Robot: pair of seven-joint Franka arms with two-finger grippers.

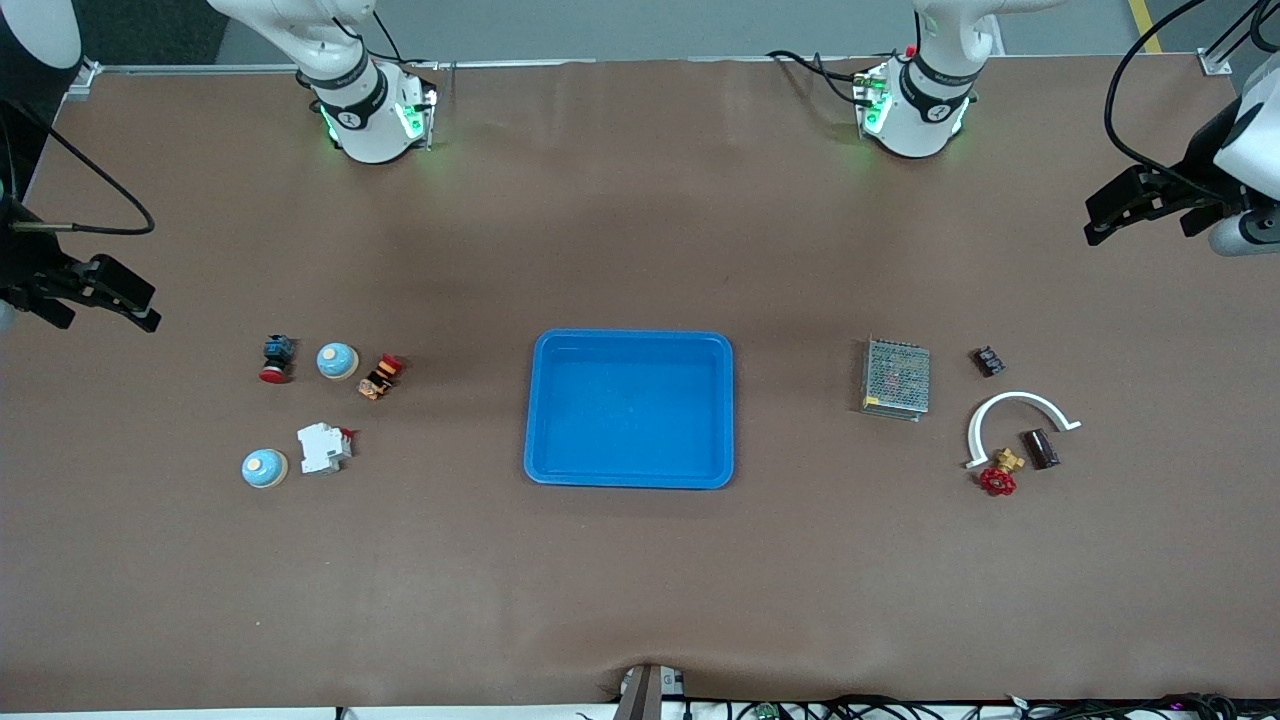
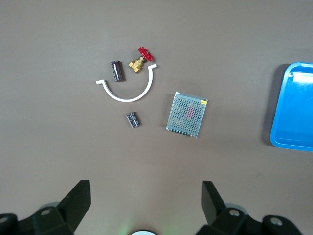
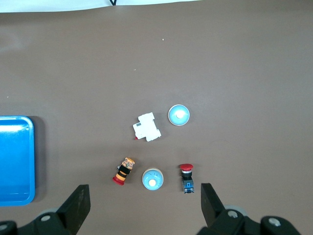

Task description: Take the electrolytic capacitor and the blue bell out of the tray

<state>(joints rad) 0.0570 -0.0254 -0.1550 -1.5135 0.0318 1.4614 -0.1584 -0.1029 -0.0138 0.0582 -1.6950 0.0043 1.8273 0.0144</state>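
A dark cylindrical capacitor lies inside a white plastic arc toward the left arm's end of the table; it also shows in the left wrist view. Two light-blue bells lie toward the right arm's end: one between a red push button and an orange part, the other nearer the front camera; both show in the right wrist view. A blue tray sits mid-table. My left gripper and my right gripper are open and empty, high over their ends of the table.
Beside the capacitor are a red-handled brass valve, a small black component and a metal mesh power supply. Beside the bells are a red push button, an orange and red part and a white breaker.
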